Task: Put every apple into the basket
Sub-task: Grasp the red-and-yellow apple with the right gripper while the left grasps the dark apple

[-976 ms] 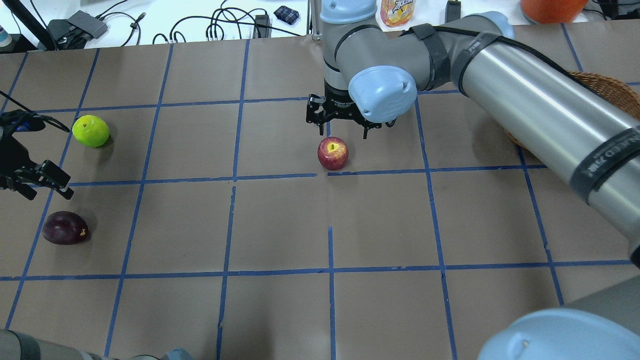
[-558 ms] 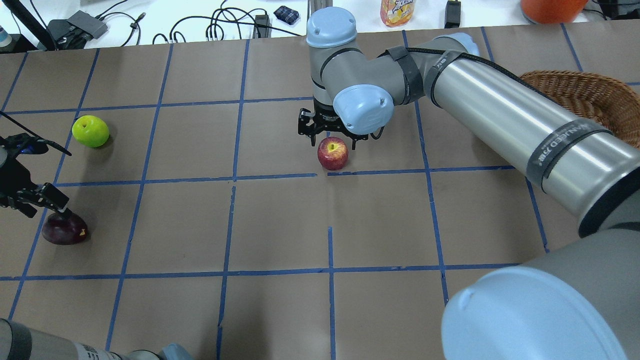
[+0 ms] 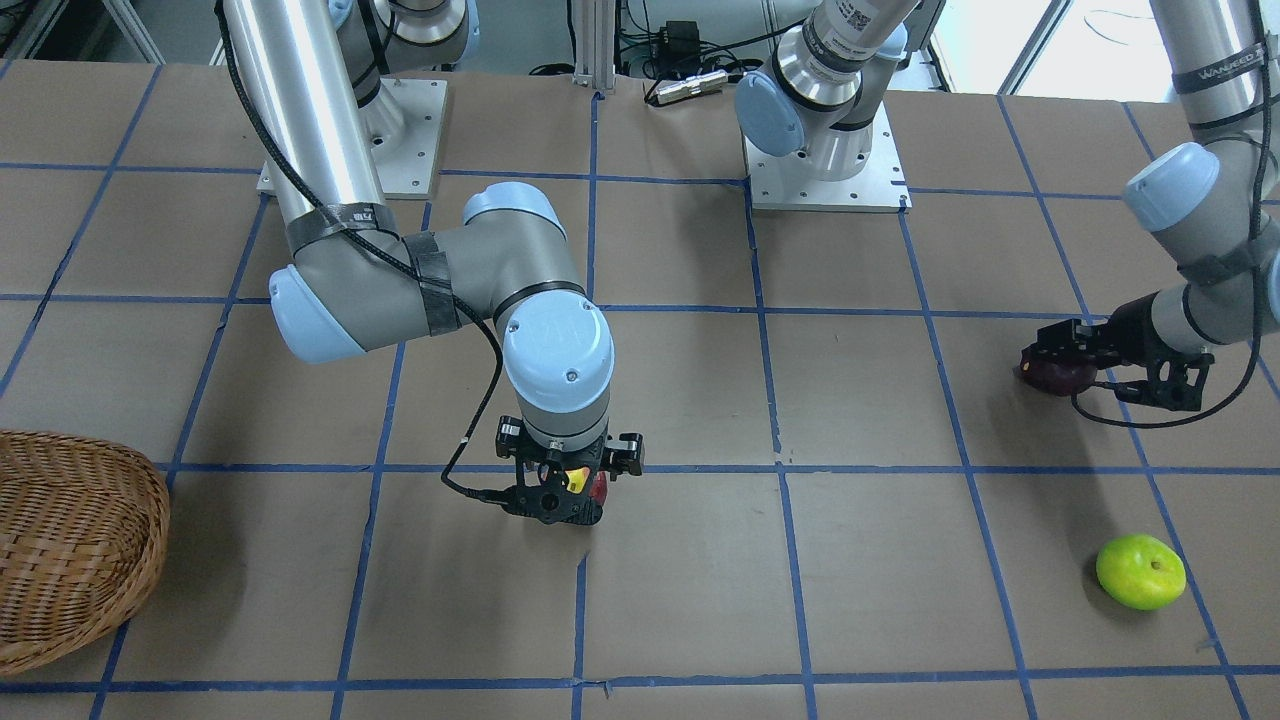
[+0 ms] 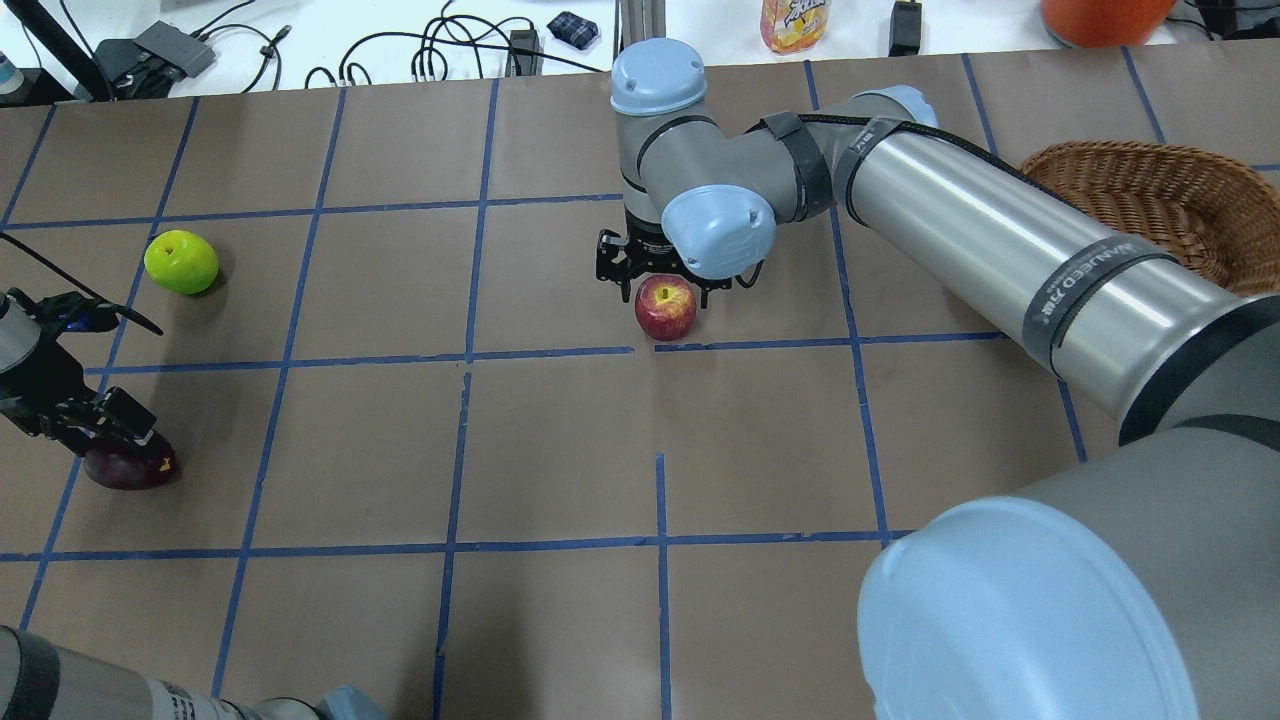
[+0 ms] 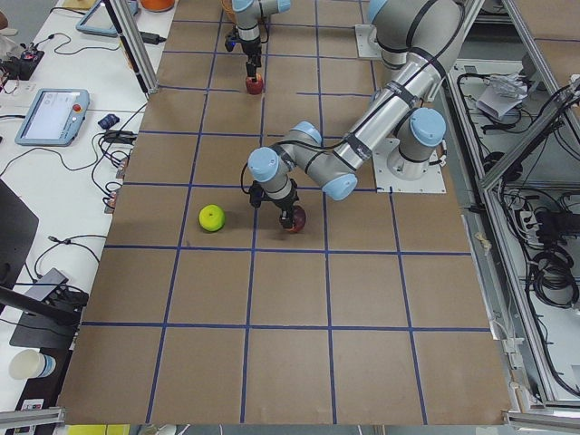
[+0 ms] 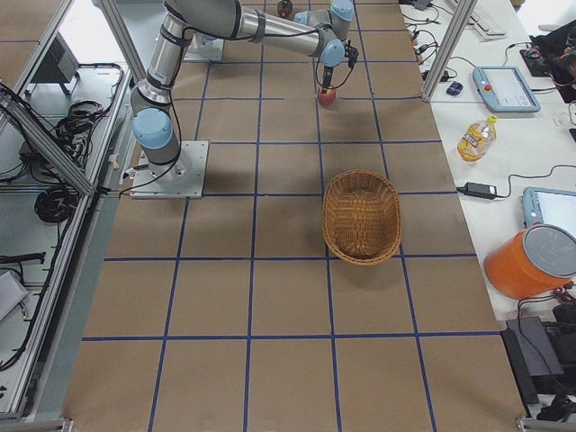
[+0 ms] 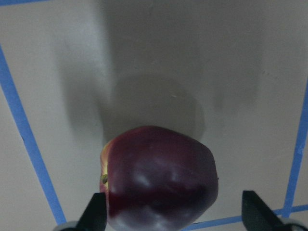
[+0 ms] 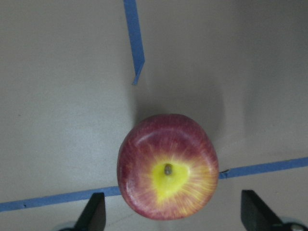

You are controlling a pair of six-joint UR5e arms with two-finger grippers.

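Taped brown table (image 4: 560, 450) bears an unfilled basket (image 4: 1150, 200), the red apple (image 8: 167, 166) under the spread right tool (image 8: 174, 214), the purple apple (image 7: 159, 178) within the spread left tool (image 7: 175, 214), and the green apple (image 4: 181, 262) free; firm, glossy, roll-prone, each likely needs pinching across its widest middle.

Under the right claw (image 4: 661, 288) lies a table covered in brown paper (image 4: 560, 450), ruled into squares by blue tape (image 4: 660, 500). One tape line runs just on the near side of the claw. Past the table's far edge, beyond the claw, stands a white bench (image 4: 300, 30). On it, a little to the claw's right, is a yellow-orange drink bottle (image 4: 795, 22), then a black power adapter (image 4: 905, 20), and farther right an orange bucket (image 4: 1105, 20) with a grey lid. Slightly to the claw's left lie a dark checked pouch (image 4: 573, 28) and tangled black cables (image 4: 440, 50), with a grey box (image 4: 175, 48) well off left. A blue-edged teach pendant (image 6: 507, 87) also rests on the bench.
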